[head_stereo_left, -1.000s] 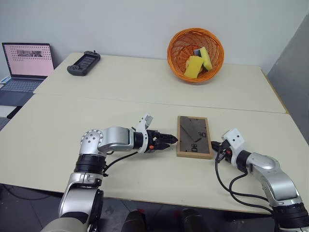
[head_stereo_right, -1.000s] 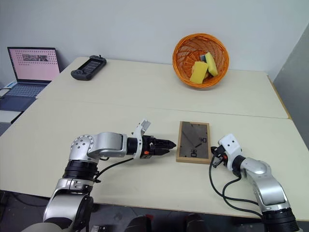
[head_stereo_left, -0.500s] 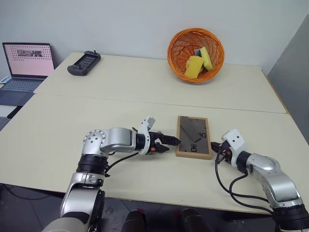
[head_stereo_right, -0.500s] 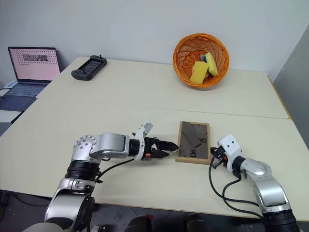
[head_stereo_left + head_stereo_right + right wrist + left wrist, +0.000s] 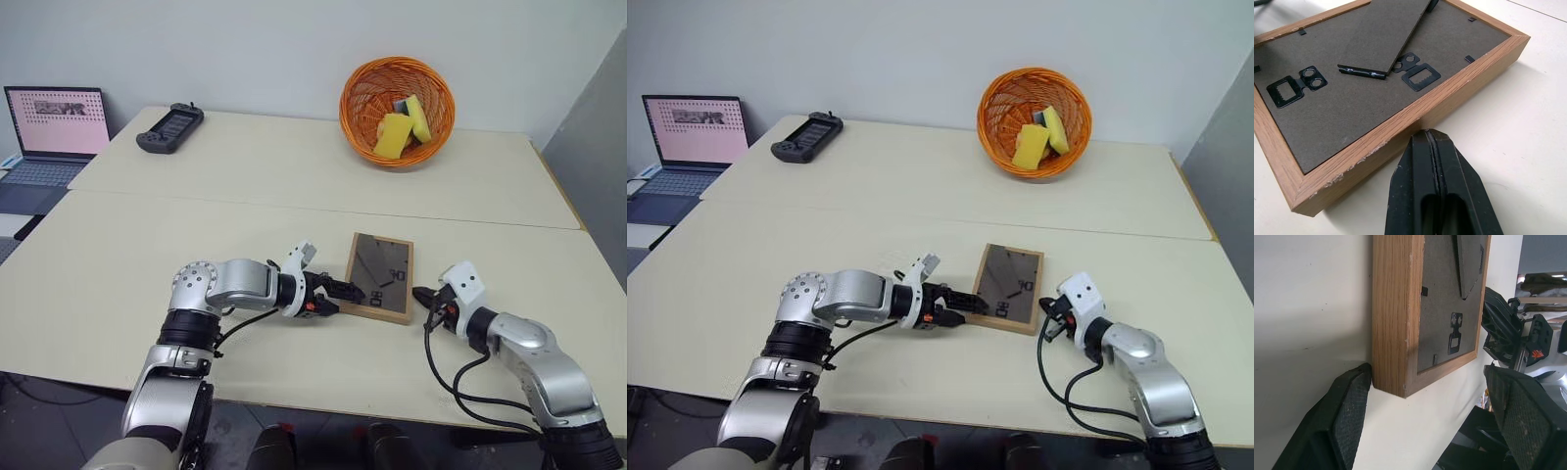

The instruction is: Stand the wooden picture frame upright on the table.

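Note:
The wooden picture frame (image 5: 377, 277) lies face down on the table (image 5: 196, 225), dark backing and easel stand upward, turned slightly askew. My left gripper (image 5: 343, 292) is open at the frame's near left corner. In the left wrist view that corner (image 5: 1396, 308) sits between the two fingers (image 5: 1347, 421), one pad touching the wooden edge. My right gripper (image 5: 419, 294) is shut, its tip against the frame's right side. In the right wrist view the shut fingertips (image 5: 1430, 142) meet the light-wood rim (image 5: 1352, 161).
An orange basket (image 5: 397, 98) with yellow sponges stands at the back. A black handheld controller (image 5: 170, 127) lies at the back left, and a laptop (image 5: 54, 122) sits off the table's left end. A seam (image 5: 294, 203) crosses the tabletop.
My right gripper moved left and pushed the frame, which slid left and turned a little. The left gripper opened wider, and the frame's corner now sits between its fingers.

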Controlling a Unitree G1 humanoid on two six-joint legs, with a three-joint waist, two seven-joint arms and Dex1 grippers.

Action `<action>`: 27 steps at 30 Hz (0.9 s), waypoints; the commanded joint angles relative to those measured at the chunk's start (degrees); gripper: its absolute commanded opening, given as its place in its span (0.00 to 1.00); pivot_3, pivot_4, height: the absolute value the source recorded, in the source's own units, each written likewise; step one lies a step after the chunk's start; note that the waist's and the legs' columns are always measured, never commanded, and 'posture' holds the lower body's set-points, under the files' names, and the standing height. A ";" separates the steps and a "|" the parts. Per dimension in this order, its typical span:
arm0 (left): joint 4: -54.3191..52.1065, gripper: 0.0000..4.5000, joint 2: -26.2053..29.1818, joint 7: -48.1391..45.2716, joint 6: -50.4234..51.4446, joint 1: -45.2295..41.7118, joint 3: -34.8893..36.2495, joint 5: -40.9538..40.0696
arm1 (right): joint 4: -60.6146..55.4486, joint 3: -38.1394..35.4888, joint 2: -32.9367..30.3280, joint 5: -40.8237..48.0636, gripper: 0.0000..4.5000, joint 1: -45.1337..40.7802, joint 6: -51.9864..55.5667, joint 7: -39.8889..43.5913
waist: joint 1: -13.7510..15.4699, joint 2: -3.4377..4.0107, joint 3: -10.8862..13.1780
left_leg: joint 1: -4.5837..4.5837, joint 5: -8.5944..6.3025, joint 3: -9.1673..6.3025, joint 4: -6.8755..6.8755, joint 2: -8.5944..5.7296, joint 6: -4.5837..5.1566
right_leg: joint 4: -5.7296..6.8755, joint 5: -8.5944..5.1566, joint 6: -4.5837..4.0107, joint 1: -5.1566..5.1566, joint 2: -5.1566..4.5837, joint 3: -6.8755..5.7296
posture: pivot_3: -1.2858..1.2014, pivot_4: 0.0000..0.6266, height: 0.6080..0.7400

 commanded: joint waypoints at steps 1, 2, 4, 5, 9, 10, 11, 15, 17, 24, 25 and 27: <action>1.81 0.86 0.13 -0.70 0.13 -0.73 -0.58 -0.52 | -3.00 0.74 1.01 1.09 0.00 -0.98 0.06 -0.65 | 0.00 0.00 0.00 | 0.00 0.00 0.00 0.00 0.00 0.00 | -0.02 0.00 0.00 0.00 0.00 0.00 | 0.52 0.24 1.00; 2.05 0.86 0.16 -0.67 0.07 -0.75 -0.43 -0.52 | -3.15 0.86 1.10 1.05 0.00 -0.84 0.08 -0.70 | 0.00 0.00 0.00 | 0.00 0.00 0.00 0.00 0.00 0.00 | -0.02 0.00 0.00 0.00 0.00 0.00 | 0.52 0.24 1.00; 2.62 0.86 0.19 -0.60 0.04 -0.66 -0.06 -0.52 | -3.50 1.00 1.28 1.13 0.00 -0.75 0.25 -0.81 | 0.01 0.00 0.00 | 0.00 0.00 0.00 0.00 0.00 0.00 | -0.02 0.00 0.01 0.00 0.00 0.00 | 0.52 0.24 1.00; 2.75 0.86 0.15 -0.50 -0.03 -0.57 0.11 -0.52 | -3.67 1.01 1.41 1.25 0.00 -0.83 0.42 -0.87 | 0.01 0.00 0.00 | 0.00 0.00 0.00 0.00 0.00 0.00 | -0.02 0.00 0.01 0.00 0.00 0.00 | 0.52 0.24 1.00; 2.12 0.86 -0.13 -0.78 0.06 -0.17 0.29 -0.52 | -4.68 1.34 2.08 1.72 0.00 -1.67 1.36 -1.14 | 0.00 0.00 0.00 | 0.00 0.00 0.00 -0.01 0.00 0.00 | -0.03 -0.01 0.01 0.00 0.00 0.00 | 0.52 0.24 1.00; 1.91 0.86 -0.22 -0.75 0.03 -0.04 0.34 -0.52 | -5.01 1.45 2.13 1.79 0.00 -1.69 1.55 -1.08 | 0.00 0.00 0.00 | 0.00 0.00 0.00 -0.01 0.00 0.00 | -0.03 -0.01 0.01 0.00 0.00 0.00 | 0.52 0.24 1.00; 1.83 0.86 -0.24 -0.71 0.01 0.05 0.35 -0.52 | -5.21 1.53 2.13 1.79 0.00 -1.70 1.70 -0.99 | 0.00 0.00 0.00 | 0.00 0.00 0.00 -0.01 0.00 0.00 | -0.03 -0.01 0.02 0.00 0.00 0.01 | 0.52 0.24 1.00; 3.02 0.86 -0.52 -0.74 -0.75 -0.52 1.28 -0.52 | -5.06 1.04 1.62 1.78 0.00 -1.41 1.79 -0.76 | 0.03 0.00 0.00 | 0.00 0.00 0.00 -0.01 0.00 0.00 | -0.06 -0.01 0.02 0.00 0.00 0.00 | 0.52 0.24 1.00; 4.38 0.86 -0.83 -0.52 -1.47 -1.29 2.13 -0.52 | -5.05 0.77 1.28 1.91 0.00 -1.15 1.80 -0.76 | 0.03 0.00 0.00 | -0.01 0.00 0.00 -0.02 0.00 0.00 | -0.08 -0.01 0.02 0.00 0.00 0.00 | 0.52 0.24 1.00; 11.17 0.86 0.24 -3.94 -2.59 -6.56 3.19 0.78 | -5.69 0.65 0.69 2.43 0.00 -0.24 1.89 -1.07 | 0.15 -0.01 0.00 | -0.02 0.00 0.00 -0.03 -0.01 0.01 | -0.14 -0.03 0.05 0.00 0.00 -0.01 | 0.52 0.24 1.00; 11.89 0.86 0.44 -5.04 -2.18 -7.03 3.29 1.54 | -5.76 0.61 0.65 2.46 0.00 -0.06 1.86 -1.09 | 0.14 -0.01 0.00 | -0.02 -0.01 0.00 -0.04 -0.01 0.01 | -0.16 -0.04 0.06 0.00 0.00 -0.01 | 0.52 0.24 1.00; 13.65 0.86 0.80 -7.52 -1.18 -8.05 3.64 3.60 | -5.91 0.47 0.66 2.56 0.00 0.23 1.96 -1.23 | 0.14 -0.01 0.00 | -0.03 -0.01 0.00 -0.08 -0.01 0.01 | -0.19 -0.04 0.06 0.00 0.00 -0.02 | 0.52 0.24 1.00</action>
